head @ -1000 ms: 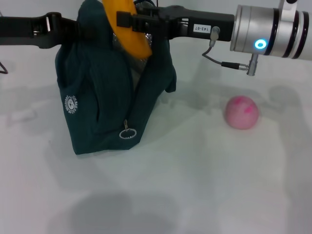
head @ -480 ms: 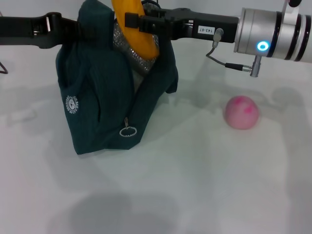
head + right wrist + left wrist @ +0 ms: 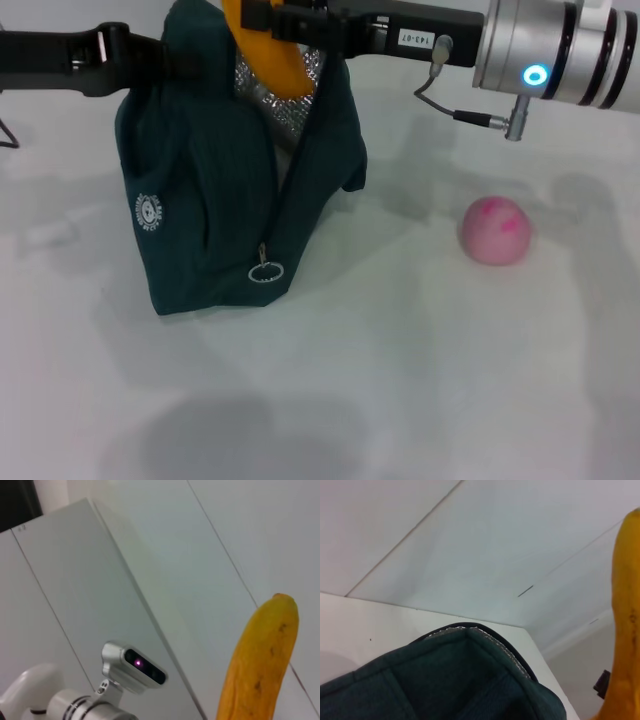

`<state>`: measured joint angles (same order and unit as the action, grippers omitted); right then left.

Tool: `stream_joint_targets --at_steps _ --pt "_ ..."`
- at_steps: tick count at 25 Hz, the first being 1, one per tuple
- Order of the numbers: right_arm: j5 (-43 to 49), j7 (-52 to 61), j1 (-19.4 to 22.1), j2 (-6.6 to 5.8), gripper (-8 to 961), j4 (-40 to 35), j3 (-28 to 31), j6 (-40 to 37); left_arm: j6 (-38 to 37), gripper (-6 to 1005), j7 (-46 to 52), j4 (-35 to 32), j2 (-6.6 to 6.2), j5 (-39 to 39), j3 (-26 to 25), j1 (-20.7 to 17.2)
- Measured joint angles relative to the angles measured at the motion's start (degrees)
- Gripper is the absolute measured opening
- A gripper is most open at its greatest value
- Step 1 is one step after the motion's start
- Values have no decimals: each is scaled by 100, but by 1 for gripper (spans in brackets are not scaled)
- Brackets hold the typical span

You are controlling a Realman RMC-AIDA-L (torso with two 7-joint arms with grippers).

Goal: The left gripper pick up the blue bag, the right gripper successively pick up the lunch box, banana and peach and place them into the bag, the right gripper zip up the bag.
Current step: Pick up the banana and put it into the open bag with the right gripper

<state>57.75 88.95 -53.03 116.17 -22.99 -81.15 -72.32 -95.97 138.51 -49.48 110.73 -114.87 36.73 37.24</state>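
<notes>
- Gripping the banana [image 3: 268,55] in my right gripper [image 3: 262,17], above the open blue bag [image 3: 215,210]
- My left gripper [image 3: 160,60] reaches the bag's far-left top; its fingers I cannot tell
- The peach [image 3: 494,230] sits right of the bag, well apart

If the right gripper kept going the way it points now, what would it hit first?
Probably the left gripper holding the blue bag. The right gripper, shut on the banana, points that way; depth is unclear.
</notes>
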Motion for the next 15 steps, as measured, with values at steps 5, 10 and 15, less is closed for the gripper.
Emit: stream_joint_targets --at_steps 5,10,15 --pt "-293 2 -5 2 446 44 -182 -70 0 96 0 0 37 0 0 18" --pt "-542 -4 -6 2 447 52 -467 -73 0 96 0 0 53 0 -6 -7" --pt "-599 -43 15 2 447 57 -661 97 4 97 -3 0 54 0 -22 -30"
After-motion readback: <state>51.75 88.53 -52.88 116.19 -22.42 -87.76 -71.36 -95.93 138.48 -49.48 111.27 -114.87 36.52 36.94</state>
